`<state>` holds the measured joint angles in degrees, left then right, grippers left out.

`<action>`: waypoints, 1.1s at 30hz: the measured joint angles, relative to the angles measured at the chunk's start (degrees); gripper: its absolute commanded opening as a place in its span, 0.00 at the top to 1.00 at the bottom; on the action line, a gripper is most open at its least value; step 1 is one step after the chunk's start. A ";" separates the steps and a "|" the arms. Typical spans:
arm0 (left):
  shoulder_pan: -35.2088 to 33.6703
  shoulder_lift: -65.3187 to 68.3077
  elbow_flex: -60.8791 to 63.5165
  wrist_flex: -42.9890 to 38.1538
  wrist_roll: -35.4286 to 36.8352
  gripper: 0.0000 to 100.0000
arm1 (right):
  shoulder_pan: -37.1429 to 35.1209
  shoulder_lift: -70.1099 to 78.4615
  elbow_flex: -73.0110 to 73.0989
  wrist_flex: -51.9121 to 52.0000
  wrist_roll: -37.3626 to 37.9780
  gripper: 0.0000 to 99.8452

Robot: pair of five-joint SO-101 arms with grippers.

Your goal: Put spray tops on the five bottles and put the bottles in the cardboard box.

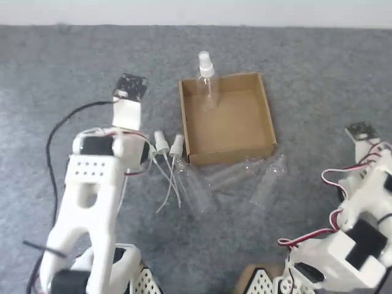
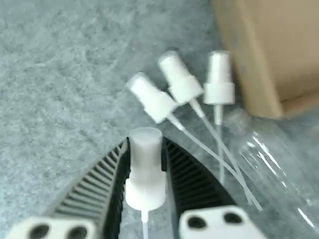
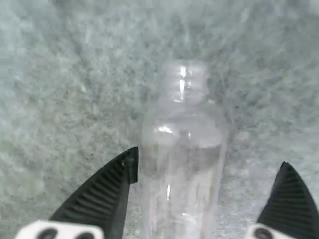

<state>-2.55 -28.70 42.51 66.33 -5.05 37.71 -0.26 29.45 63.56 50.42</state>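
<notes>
From the high view, the cardboard box [image 1: 267,116] lies open on the grey carpet [image 1: 318,67] between the two arms. One finished bottle [image 1: 207,82] is already in it with its top on, leaning at the far wall. Just in front of the box lie the bare bottles [image 1: 269,180]. I count three for sure, and being clear they may hide a fourth. Loose spray tops [image 1: 160,142] lie beside them, within the left arm's reach. In the left wrist view, the left gripper [image 2: 145,144] is clamped narrow on one spray top [image 2: 145,174], tube trailing back, seemingly picked up to be fitted. Three more tops [image 2: 179,82] lie fanned out just beyond it, next to a bare bottle [image 2: 271,149] and the box corner. That makes five tops in all: one fitted, one held, three waiting. In the right wrist view, the right gripper [image 3: 209,162] is spread wide with an uncapped bottle [image 3: 184,144] lying on the carpet between its jaws, ungripped, probably lined up to be steadied for capping.
</notes>
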 measured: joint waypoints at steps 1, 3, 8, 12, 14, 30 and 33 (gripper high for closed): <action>0.70 -1.76 1.23 0.09 0.00 0.98 | -0.70 0.00 -1.49 1.05 -0.97 0.64; 1.14 -4.84 3.16 0.09 0.18 0.98 | -1.93 0.00 -3.96 2.37 -3.08 0.64; 1.05 -9.23 5.71 0.09 0.35 0.98 | -4.40 0.00 -5.27 3.34 -5.36 0.67; 1.58 -9.41 6.24 0.09 0.35 0.98 | -4.66 1.49 -5.27 3.34 -5.36 0.78; 1.41 -9.41 6.24 0.09 0.35 0.98 | -4.66 3.87 -5.27 3.34 -5.36 0.79; 1.41 -9.76 6.59 0.09 0.35 0.98 | -3.52 12.31 -14.33 5.89 -5.27 0.99; 1.41 -9.76 4.22 0.09 0.35 0.98 | -5.19 7.12 -16.70 9.85 -8.79 0.99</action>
<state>-1.14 -38.46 46.73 66.42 -4.70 32.53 6.86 12.75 73.41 41.63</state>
